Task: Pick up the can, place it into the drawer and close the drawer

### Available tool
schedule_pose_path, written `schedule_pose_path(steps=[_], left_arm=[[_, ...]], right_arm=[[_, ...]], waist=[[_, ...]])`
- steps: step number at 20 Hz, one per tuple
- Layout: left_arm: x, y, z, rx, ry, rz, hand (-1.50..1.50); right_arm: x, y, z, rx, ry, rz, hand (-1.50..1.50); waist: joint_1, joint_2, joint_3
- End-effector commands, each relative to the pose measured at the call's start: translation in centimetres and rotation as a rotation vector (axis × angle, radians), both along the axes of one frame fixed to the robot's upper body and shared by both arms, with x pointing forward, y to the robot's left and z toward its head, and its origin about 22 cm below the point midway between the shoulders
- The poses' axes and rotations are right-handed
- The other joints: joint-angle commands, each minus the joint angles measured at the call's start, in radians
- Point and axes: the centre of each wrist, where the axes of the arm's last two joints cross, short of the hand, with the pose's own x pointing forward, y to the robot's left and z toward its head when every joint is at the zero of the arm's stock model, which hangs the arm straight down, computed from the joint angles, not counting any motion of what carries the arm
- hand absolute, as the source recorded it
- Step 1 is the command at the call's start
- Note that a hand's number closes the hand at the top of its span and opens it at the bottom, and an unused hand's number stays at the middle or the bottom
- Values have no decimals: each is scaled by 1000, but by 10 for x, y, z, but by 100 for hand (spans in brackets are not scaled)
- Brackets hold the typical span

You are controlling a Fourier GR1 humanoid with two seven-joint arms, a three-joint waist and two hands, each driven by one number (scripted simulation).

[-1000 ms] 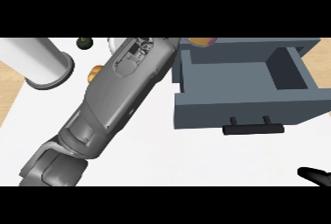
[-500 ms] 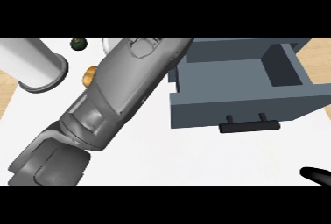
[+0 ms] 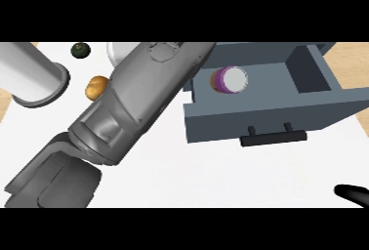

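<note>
One grey forearm [image 3: 137,105] takes up most of the head view, running from the lower left corner up toward the top middle, and it covers whatever the left hand is doing, so I can't tell if that hand is wide, narrow or holding anything. The can [image 3: 231,79] is tilted up on end inside the open drawer [image 3: 317,110], near the drawer's left rear part, with its purple-rimmed white end facing up toward the camera. The forearm's edge sits right beside the can, and I can't tell if anything is touching it. The drawer itself is blue-grey, pulled out, with a black handle [image 3: 274,138] on its front face.

Off to the left of the arm there's a small brownish round thing [image 3: 96,86] on the white counter [image 3: 216,176], partly tucked behind the forearm, and a dark green ball-like thing [image 3: 80,49] further back. A big white cylinder [image 3: 29,78] lies at the far left, open end facing down-right.

Down at the lower right edge only a black bit of the right hand [image 3: 355,194] pokes in, well apart from the drawer, and not enough shows to say how its fingers are set
</note>
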Motion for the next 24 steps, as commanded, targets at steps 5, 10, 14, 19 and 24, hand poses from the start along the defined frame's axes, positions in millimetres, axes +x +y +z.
schedule_pose_path(steps=[5, 10, 14, 19, 24], left_arm=[[3, 3, -11, 4, -25, 54, -150], [5, 5, -8, -60, -9, 81, -150], [1, -3, 9, -88, -15, 53, -150], [3, 1, 5, -156, -8, 57, -150], [2, 0, 0, -136, -31, 45, -150]], right_arm=[[7, 11, 11, -118, -48, 6, -150], [18, 2, 18, -256, -90, 46, -150], [30, 12, 10, -405, -92, 37, -150], [44, 29, 11, -585, -98, 0, -150], [85, 53, 6, -757, -106, 9, -150]], waist=[[-12, 9, 0], [-13, 11, 1], [10, 7, 0], [25, 8, -1], [44, 10, -1]])
